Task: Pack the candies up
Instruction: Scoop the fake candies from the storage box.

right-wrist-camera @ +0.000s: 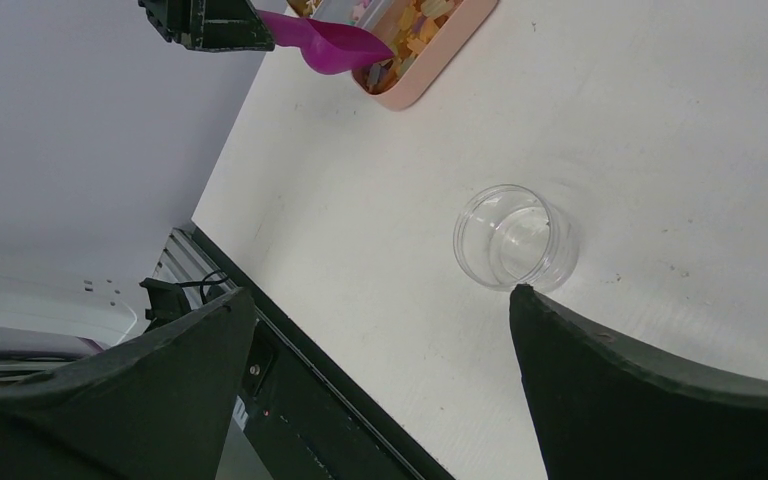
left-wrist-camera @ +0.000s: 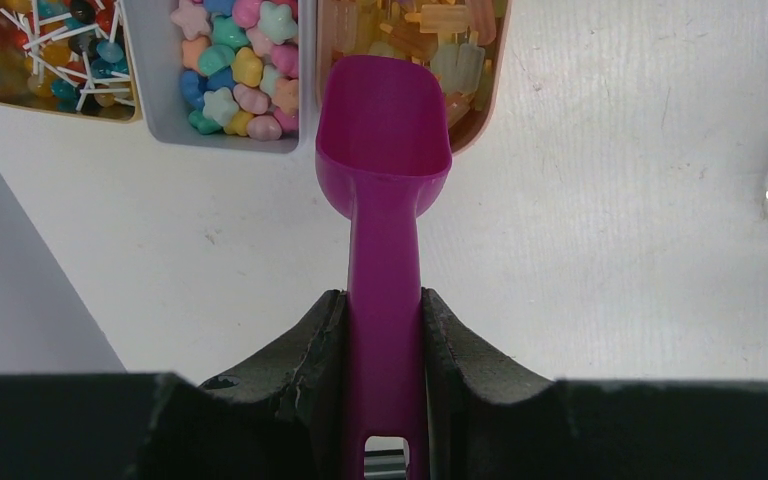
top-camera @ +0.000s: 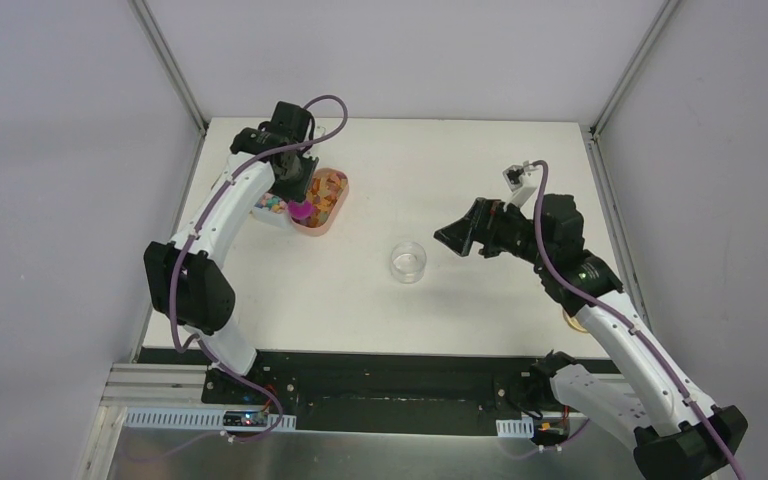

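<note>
At the far-left corner of the counter (top-camera: 480,170) three trays are set side by side, and the candies are held in them: orange-amber candies (left-wrist-camera: 438,28) in a pink tray (left-wrist-camera: 480,112), pastel star-shaped candies (left-wrist-camera: 245,65) in a grey tray (left-wrist-camera: 165,100), and mixed-colour candies on white sticks (left-wrist-camera: 55,55) in a third tray (left-wrist-camera: 20,102) nearest the left edge. The handle of a magenta scoop (left-wrist-camera: 383,130) is clamped between the fingers of the left gripper (left-wrist-camera: 385,330). The scoop's bowl is seen empty, with its front lip over the near end of the pink tray; whether the tray is touched cannot be told. A clear jar (top-camera: 408,260) without a lid is stood upright near the middle of the counter, well apart from the trays, and nothing is seen inside it. The right gripper (right-wrist-camera: 375,300) is held above the counter just right of the jar, its fingers spread wide apart and nothing gripped between them.
</note>
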Motion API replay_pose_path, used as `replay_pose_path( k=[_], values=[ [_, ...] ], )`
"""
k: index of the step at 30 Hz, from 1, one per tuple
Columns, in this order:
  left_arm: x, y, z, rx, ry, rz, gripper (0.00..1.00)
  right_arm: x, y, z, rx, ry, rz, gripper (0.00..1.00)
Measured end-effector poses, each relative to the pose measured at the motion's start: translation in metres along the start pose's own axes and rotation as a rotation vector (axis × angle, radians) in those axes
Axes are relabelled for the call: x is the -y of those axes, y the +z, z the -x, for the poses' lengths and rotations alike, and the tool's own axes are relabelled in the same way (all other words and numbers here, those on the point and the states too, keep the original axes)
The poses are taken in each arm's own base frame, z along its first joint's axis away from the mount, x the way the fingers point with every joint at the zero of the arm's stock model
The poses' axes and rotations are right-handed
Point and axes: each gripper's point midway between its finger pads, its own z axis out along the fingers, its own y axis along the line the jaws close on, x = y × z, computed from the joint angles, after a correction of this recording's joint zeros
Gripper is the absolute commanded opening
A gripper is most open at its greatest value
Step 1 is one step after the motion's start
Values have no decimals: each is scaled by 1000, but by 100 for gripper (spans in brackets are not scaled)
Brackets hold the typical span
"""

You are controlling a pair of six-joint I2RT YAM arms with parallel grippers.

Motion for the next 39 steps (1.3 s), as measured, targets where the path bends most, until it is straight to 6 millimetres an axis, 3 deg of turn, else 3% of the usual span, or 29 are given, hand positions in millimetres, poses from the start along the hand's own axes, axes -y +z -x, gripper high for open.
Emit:
replay_pose_path(
  k=[13, 20, 39],
  values=[
    [-5, 13, 2, 0, -1, 10, 0, 1, -1, 4, 18, -4, -15, 100],
    [-5, 37, -21, -53, -13, 0, 0, -1, -6, 9, 45, -11, -14, 100],
    [-1, 67, -33, -29, -15, -4, 0, -1, -10, 9, 61, -9, -19, 100]
  ],
)
